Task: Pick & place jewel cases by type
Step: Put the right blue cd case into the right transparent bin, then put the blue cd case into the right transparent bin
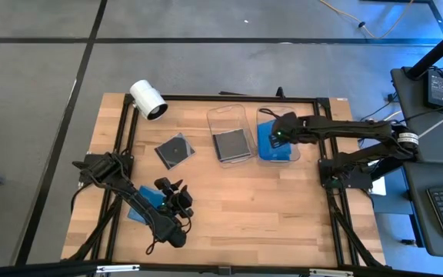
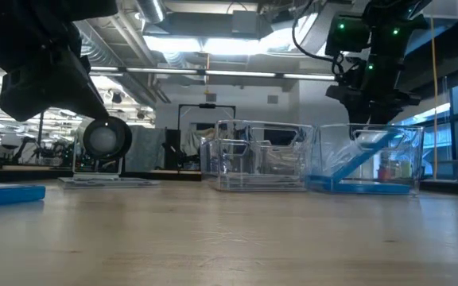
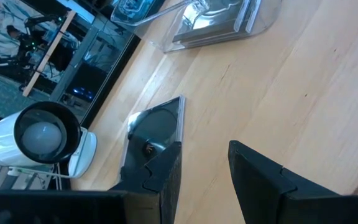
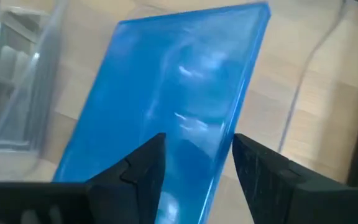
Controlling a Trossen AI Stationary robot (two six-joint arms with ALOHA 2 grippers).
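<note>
Right gripper (image 4: 194, 162) hung above right tub (image 1: 292, 151), fingers parted, blue case (image 4: 173, 99) leaning tilted inside the tub, not gripped, left gripper (image 3: 204, 174) slightly open, empty, low near dark case (image 3: 151, 134) on table (image 1: 283, 208)

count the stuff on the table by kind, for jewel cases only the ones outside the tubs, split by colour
clear tubs: 2
white cylinder: 1
blue jewel case outside the tubs: 1
dark jewel case outside the tubs: 1
total: 5
</note>
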